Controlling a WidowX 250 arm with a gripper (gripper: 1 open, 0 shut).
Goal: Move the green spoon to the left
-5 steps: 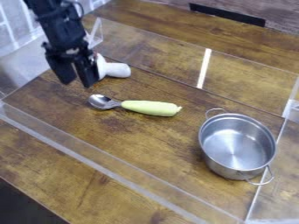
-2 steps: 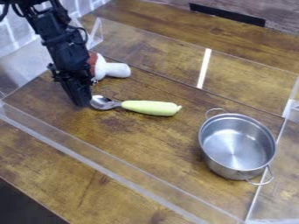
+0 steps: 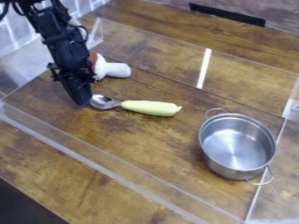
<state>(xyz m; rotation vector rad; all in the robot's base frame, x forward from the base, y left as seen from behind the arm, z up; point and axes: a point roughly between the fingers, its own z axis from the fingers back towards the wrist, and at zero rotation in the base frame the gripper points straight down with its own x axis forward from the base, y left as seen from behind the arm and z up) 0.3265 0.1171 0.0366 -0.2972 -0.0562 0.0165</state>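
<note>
The surface (image 3: 128, 149) under me is dark brown wood with a visible grain, fenced by low clear plastic walls (image 3: 140, 179) that run along the near edge and the sides. Beyond it, at the upper left, I see white tile, and a dark strip lies along the far edge.

The green spoon (image 3: 138, 106) lies flat near the middle of the surface, its yellow-green handle pointing right and its shiny bowl to the left. A steel pot (image 3: 237, 145) with two small handles stands well apart to the right. A red and white toy mushroom (image 3: 107, 66) lies on its side behind my arm.

My claw (image 3: 83, 99) points steeply down, its black fingers pinched together at the tip, just left of the spoon's bowl. I cannot tell whether the tips touch the bowl or grip any of it.

A second ago my claw hung higher, beside the mushroom, with its fingers apart; now it is lower and clenched. The spoon, pot and mushroom lie where they were.
</note>
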